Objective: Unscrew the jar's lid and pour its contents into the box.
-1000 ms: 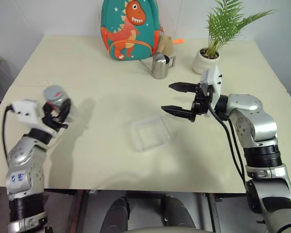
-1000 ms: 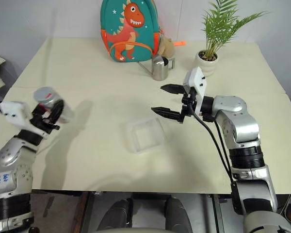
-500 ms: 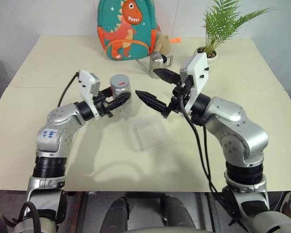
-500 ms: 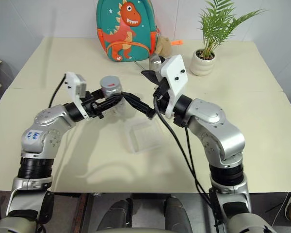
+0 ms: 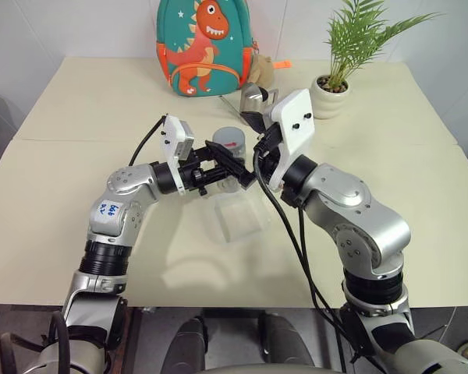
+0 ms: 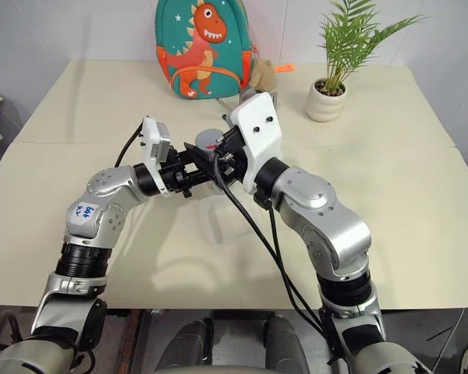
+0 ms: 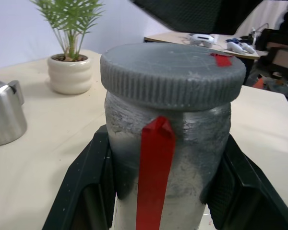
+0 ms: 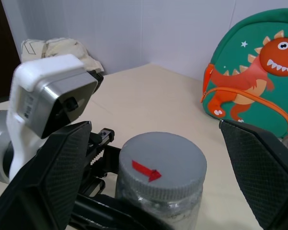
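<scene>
Head views: the left gripper holds the small cylindrical silvery-clear jar upright above the cream table, its two black fingers pinching the body from either side, evidently so that the round grey screw lid is presented free for the other arm. The right gripper stands at the lid with its fingers spread wide, one to each side and neither visibly touching it; judged, the unscrewing has not begun. The shallow clear square plastic box lies on the table just below and in front of the jar, well placed for pouring once the lid is off. Left wrist view: the fingers press on the jar's body below the lid, which carries a small red mark on top; a red strip runs down the jar's side. The contents cannot be made out. Right wrist view: the lid sits centred between the open fingers. Surroundings: a teal dinosaur backpack, a small steel pitcher and a potted palm in a white pot stand at the far edge, well apart from the work. Nothing obstructs the lid.
</scene>
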You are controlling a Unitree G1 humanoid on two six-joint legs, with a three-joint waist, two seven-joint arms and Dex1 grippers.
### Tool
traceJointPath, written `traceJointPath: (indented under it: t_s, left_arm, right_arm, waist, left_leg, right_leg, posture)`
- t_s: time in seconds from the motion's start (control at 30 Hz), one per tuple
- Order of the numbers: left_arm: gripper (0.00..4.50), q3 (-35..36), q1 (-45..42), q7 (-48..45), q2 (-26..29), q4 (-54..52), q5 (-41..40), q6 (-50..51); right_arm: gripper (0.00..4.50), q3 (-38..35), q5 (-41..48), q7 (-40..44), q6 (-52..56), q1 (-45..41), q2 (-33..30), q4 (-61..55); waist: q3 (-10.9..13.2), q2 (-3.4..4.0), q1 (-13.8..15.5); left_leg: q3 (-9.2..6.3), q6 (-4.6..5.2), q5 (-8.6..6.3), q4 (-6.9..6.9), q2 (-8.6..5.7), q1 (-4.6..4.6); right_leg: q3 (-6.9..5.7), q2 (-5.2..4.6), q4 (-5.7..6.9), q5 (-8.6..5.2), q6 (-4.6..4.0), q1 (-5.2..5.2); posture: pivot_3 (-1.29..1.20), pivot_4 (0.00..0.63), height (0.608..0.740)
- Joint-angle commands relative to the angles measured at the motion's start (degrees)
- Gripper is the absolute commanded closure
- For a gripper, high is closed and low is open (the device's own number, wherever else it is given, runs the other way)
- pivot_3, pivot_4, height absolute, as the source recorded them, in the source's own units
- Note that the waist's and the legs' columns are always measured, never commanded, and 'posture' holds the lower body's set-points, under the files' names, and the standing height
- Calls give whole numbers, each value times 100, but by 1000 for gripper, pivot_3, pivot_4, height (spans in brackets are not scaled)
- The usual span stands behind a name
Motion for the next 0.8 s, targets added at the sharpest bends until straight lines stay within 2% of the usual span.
traceJointPath:
  t_s: [0.03,0.3,0.63,0.73,0.8]
  left_arm:
    - [2535,57,-21,-51,15,-467,-67,-39]
    - [2535,97,272,-25,80,-977,-143,127]
    - [2535,144,244,-26,82,-965,-152,165]
    - [2535,155,236,-36,93,-947,-153,164]
    - [2535,169,236,-45,108,-926,-151,157]
  right_arm:
    - [0,-75,-36,-22,-12,-28,-79,-246]
    - [0,-208,76,120,56,-35,-252,-259]
    - [0,-242,190,220,106,-45,-338,-261]
    - [564,-270,294,250,140,1,-337,-355]
    - [1128,-269,391,333,150,28,-355,-440]
  waist:
    - [0,0,1]
    - [0,0,0]
    - [0,0,1]
    - [0,0,1]
    - [0,0,1]
  left_leg:
    - [0,0,0,0,0,0]
    - [0,0,0,-1,1,0]
    - [0,1,1,-1,0,0]
    - [0,1,1,-1,0,0]
    - [-1,1,1,-1,1,0]
  right_leg:
    - [0,0,0,0,0,0]
    - [0,1,0,0,0,0]
    - [0,0,-1,0,0,0]
    - [0,0,-2,0,0,0]
    - [0,0,-2,0,0,0]
  posture:
    - [0,150,740]
    - [0,150,740]
    - [0,150,740]
    - [0,150,740]
    - [0,150,740]
